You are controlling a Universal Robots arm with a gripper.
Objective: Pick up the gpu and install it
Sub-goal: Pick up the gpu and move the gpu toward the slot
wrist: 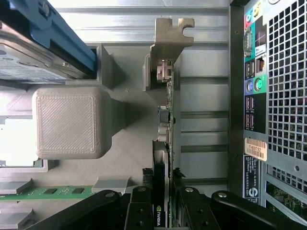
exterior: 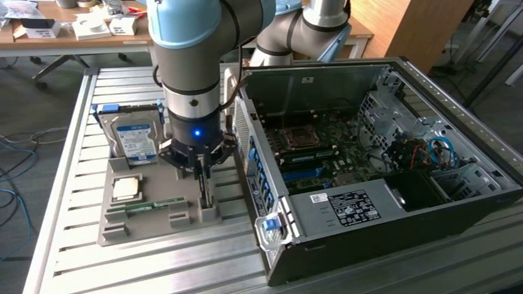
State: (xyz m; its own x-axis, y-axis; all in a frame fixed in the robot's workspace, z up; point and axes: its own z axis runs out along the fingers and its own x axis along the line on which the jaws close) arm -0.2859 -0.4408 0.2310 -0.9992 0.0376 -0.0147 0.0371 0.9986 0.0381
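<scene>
Between the jaws the gpu (wrist: 162, 191) sits gripped, edge-on, faces hidden

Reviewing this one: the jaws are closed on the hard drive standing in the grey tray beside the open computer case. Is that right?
Not quite. The jaws are closed on the gpu, not the hard drive. The wrist view shows the gripper on either side of the card, which stands on edge in the grey tray beside the open computer case.

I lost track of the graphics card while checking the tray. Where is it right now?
In the exterior view, the graphics card stands on edge in the grey tray, right under the pincer, between the memory stick and the computer case.
</scene>
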